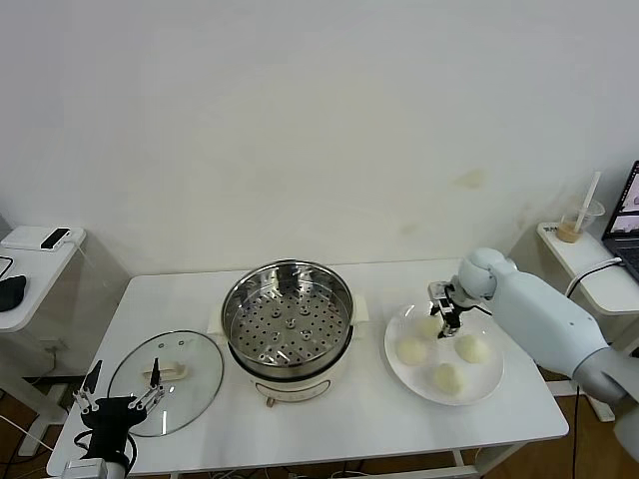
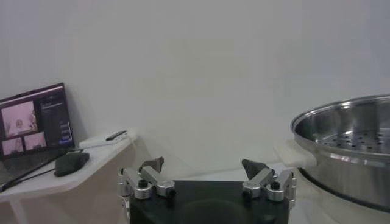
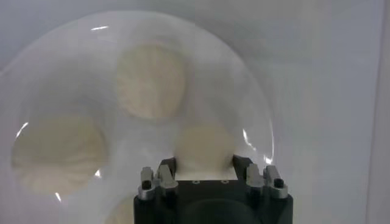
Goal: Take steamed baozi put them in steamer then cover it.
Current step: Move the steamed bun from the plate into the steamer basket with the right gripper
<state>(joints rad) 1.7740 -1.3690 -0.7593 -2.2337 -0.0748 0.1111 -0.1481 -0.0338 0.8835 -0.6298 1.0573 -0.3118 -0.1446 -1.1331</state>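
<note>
Side table at far left: a phone-like gadget and a dark mouse are seen on it, off the edge of the main white table.
Left gripper: parked well above the table at the near left corner, just in front of the lid, fingers spread wide and nothing held. In the left wrist view the gap between the two tips is plainly bare.
Lid: glass, laid flat on the table just left of the steamer, cream handle facing up.
Steamer: sat mid-table on its cream base, uncovered, the holed tray is showing and no buns are seen inside.
Plate: white, placed right of the steamer with a small gap between them.
Buns: four are all found on the plate, one at the left, one near the front, one at the right, and the back one partly hidden by the gripper.
Right gripper: lowered onto the back of the plate; in the right wrist view a bun is caught between the two fingers, which are pressed against both of its sides.
Right side table: a drink cup with a straw is seen on it, next to a laptop edge.
</note>
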